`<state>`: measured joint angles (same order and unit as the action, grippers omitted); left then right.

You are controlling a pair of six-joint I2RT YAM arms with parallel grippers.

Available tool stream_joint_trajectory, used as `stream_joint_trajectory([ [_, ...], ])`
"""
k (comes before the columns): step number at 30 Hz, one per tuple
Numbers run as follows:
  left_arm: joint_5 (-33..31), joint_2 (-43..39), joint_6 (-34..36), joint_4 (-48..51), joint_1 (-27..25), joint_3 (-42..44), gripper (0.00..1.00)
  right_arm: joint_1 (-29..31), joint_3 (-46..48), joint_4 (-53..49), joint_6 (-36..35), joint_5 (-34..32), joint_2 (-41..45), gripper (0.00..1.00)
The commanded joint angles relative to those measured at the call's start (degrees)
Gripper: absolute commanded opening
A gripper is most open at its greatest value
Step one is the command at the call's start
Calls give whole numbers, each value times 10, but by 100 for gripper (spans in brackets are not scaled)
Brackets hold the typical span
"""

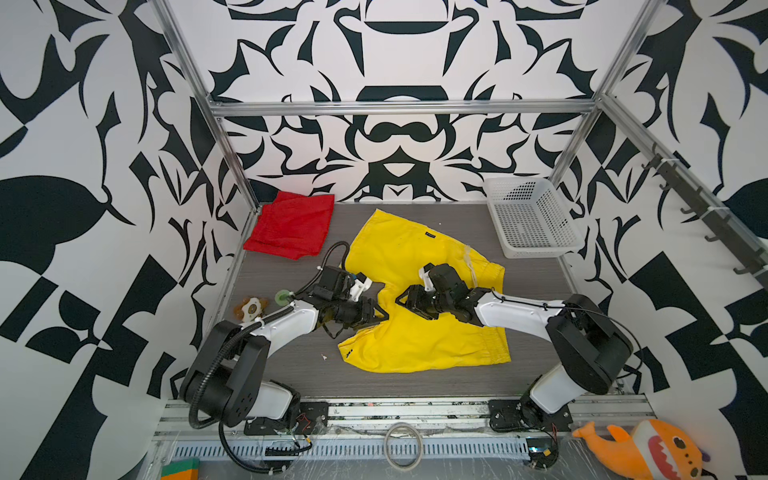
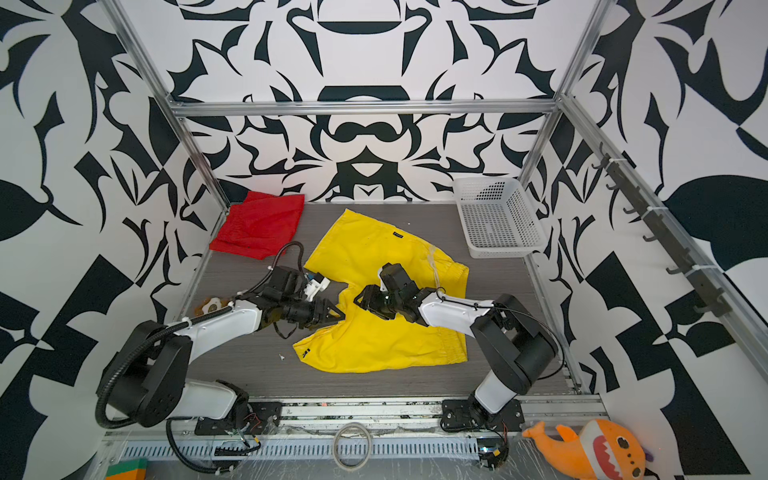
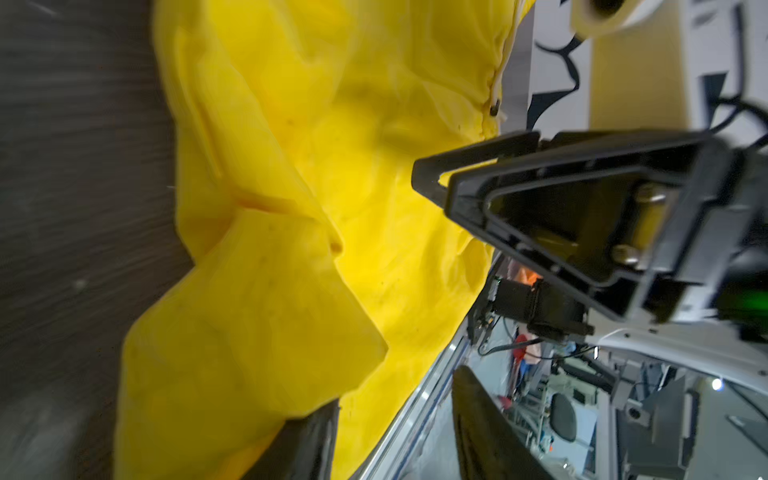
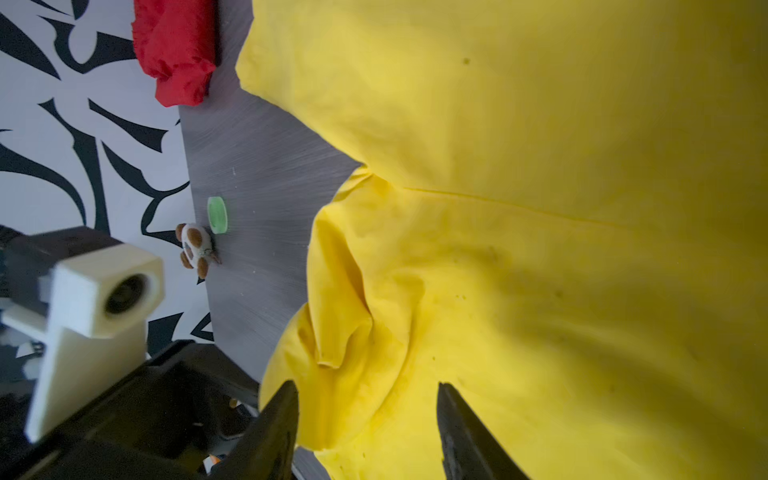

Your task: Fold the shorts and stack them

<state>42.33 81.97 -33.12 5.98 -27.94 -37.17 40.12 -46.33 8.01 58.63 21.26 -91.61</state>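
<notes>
Wrist views are showing left gripper [image 3: 395, 390] and right gripper [image 4: 368, 385] standing released over yellow shorts [image 4: 540, 166], finger bases cut off; right arm [image 1: 519, 311] is hiding part of them.

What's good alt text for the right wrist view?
Yellow shorts fill most of the view, spread on a grey table with a rumpled fold near the open right gripper in the foreground. Beyond them lie bunched red shorts, a green disc and a small brown-and-white toy.

Both top views look down from above the front edge of the dark grey table [image 1: 457, 382]; wrist cameras hug the bright yellow fabric shorts [image 3: 332, 166].
</notes>
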Motion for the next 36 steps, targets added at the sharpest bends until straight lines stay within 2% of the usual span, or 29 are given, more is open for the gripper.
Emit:
stream_joint_trajectory([
  [1, -29, 24, 39, 48, -39, -28, 50, 3, -39, -14, -17, 26, -10, 62],
  [6, -44, 51, 42, 49, -57, -37, 53, 7, -95, -51, -42, 41, -69, 65],
  [11, -53, 63, 54, 56, -61, -33, 54, 17, -144, -38, -45, 70, -137, 67],
  [16, -64, 37, 39, 58, -58, -34, 55, 17, -167, -74, -43, 35, -182, 67],
  [18, -71, 18, 36, 61, -50, -36, 56, 17, -173, -86, -43, 25, -198, 59],
  [23, -72, -6, 32, 81, -26, -44, 57, 17, -169, -135, -51, -13, -210, 22],
  [26, -69, -38, 8, 81, 13, -46, 59, 16, -155, -147, -58, -23, -206, 9],
  [29, -54, -77, -23, 76, 85, -44, 63, 17, -140, -138, -61, -19, -204, 2],
  [32, -91, -113, -41, 109, 155, -45, 68, 15, -129, -129, -59, -16, -206, 0],
  [36, -123, -95, -6, 177, 224, -57, 71, 16, -129, -122, -59, -12, -206, 0],
])
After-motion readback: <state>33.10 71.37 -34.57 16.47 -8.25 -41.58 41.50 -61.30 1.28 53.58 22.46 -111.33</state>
